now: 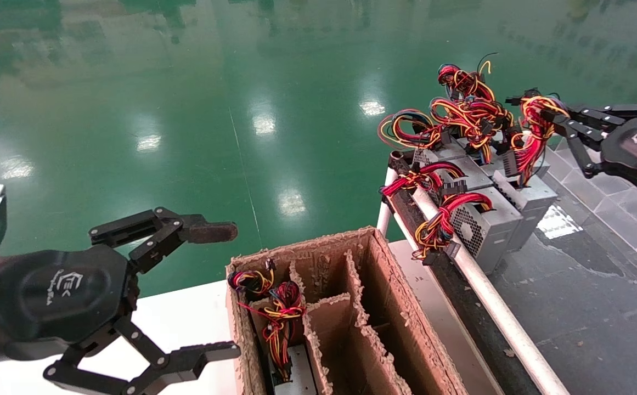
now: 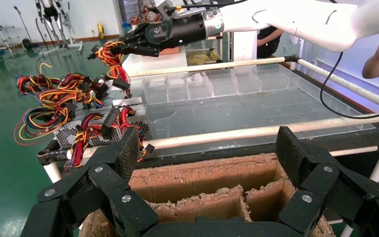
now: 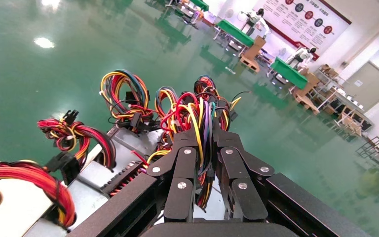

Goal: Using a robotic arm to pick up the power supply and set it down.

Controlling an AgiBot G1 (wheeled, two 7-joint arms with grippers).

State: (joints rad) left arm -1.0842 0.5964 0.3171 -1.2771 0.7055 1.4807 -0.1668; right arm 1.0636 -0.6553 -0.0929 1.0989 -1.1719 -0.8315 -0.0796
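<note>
Right gripper (image 1: 550, 122) at two o'clock pinches the wires (image 1: 535, 137) of a power supply (image 1: 532, 200) — pick-up step — next, a release; left gripper (image 1: 216, 291) spread, idle.

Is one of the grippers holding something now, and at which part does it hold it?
The right gripper is shut on the wire bundle of a power supply, not on its metal box. The left gripper is open above the cardboard box and holds nothing.
</note>
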